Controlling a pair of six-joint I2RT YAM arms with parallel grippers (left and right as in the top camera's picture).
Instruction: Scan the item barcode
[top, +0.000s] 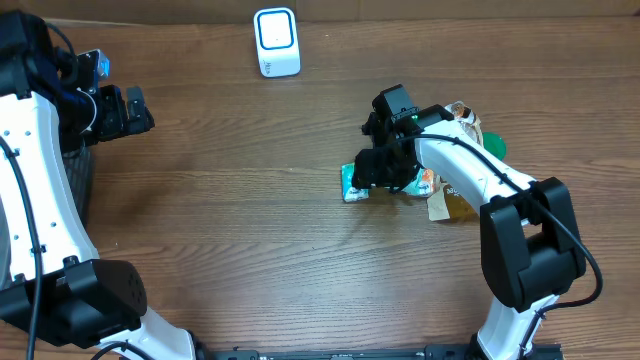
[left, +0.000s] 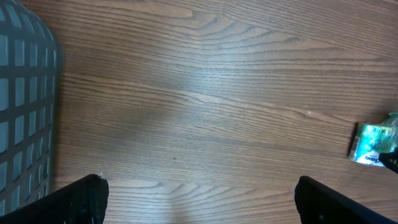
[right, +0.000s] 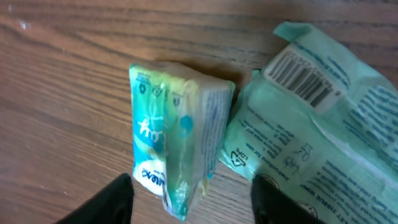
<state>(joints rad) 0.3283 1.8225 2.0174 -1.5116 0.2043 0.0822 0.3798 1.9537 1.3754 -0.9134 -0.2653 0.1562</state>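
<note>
The teal packet (right: 174, 137) lay on the desk (top: 250, 200), right of the white scanner (top: 276, 42), unclamped between the parted jaws of the right gripper (right: 193, 193). Left of the scanner, the jaws of the left gripper (left: 199, 183) stood wide apart.

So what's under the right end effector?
A teal tissue pack lies on the wooden table, beside a green barcoded packet. Its underside is hidden.

Even indoor light, soft sheen on the table (left: 186, 81)
</note>
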